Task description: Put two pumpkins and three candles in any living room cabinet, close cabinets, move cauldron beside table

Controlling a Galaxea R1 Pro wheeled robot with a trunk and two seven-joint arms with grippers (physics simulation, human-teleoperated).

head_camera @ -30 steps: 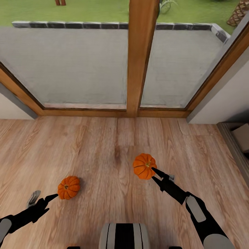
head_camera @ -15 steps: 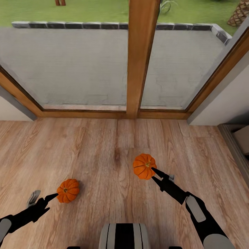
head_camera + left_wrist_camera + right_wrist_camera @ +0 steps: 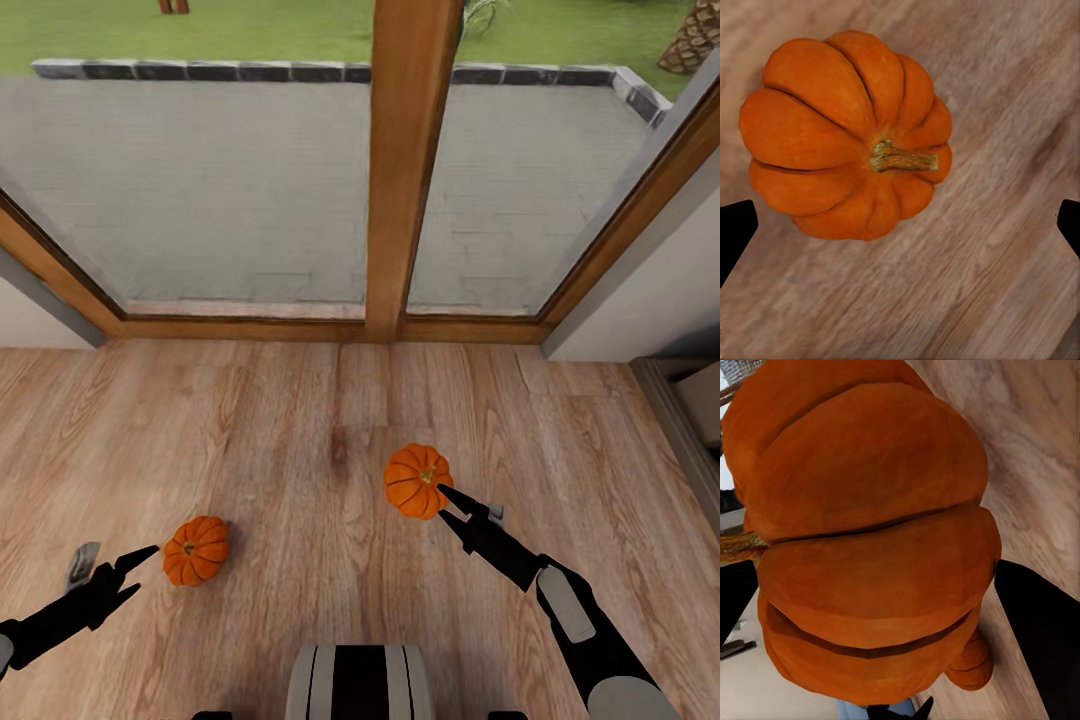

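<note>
One orange pumpkin (image 3: 197, 550) lies on the wooden floor at the lower left; in the left wrist view this pumpkin (image 3: 844, 135) shows its stem. My left gripper (image 3: 120, 562) is open just short of it, its fingertips (image 3: 735, 232) far apart and touching nothing. The other pumpkin (image 3: 418, 481) sits between the fingers of my right gripper (image 3: 442, 492), which is shut on it; up close that pumpkin (image 3: 870, 540) is flanked by black fingers (image 3: 1039, 645). A dark low unit with a pale inside (image 3: 695, 400), seemingly the cabinet, shows at the right edge. The candles, cauldron and table are out of view.
A large window with a thick wooden frame (image 3: 405, 170) runs along the far side of the floor, with a patio and lawn outside. A white wall corner (image 3: 650, 300) stands at the right. My own base (image 3: 360, 685) is at the bottom centre.
The left pumpkin has shifted slightly nearer on the floor and come to rest. My left gripper has drawn back from it. The right gripper and its pumpkin have not moved.
</note>
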